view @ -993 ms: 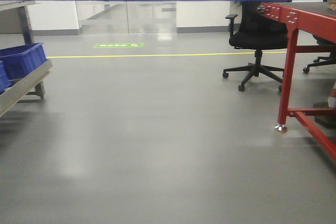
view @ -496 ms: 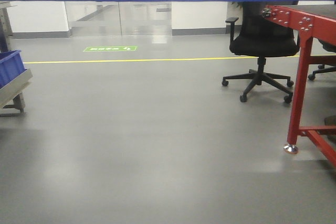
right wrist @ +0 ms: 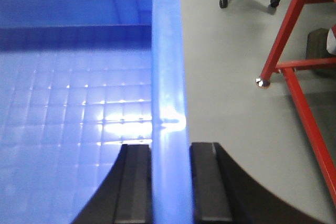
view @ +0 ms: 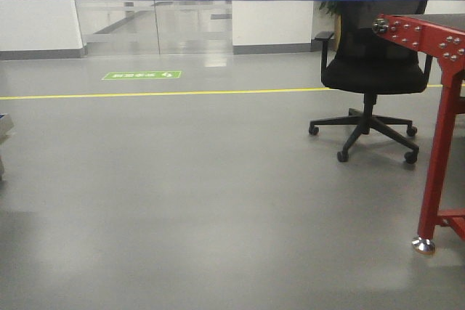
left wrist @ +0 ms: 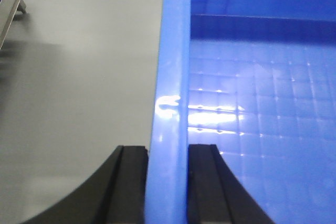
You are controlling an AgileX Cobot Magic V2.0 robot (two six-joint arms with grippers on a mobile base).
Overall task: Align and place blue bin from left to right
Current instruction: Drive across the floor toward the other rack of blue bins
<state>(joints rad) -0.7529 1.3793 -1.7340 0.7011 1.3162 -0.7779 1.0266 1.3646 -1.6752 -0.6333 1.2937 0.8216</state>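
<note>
While the left gripper (left wrist: 168, 153) and right gripper (right wrist: 170, 150) each clamp a side wall, the blue bin (left wrist: 252, 93) hangs above the floor (view: 189, 194) | front view: bin fills top edge | red bench (view: 436, 143) far right

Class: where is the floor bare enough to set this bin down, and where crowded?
Bare for the blue bin: the grey floor from the yellow line toward the camera, left of the red table. Crowded: the right side, where the office chair stands beside that table.

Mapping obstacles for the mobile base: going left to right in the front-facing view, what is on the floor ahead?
green floor marking → black office chair → red table frame
</note>
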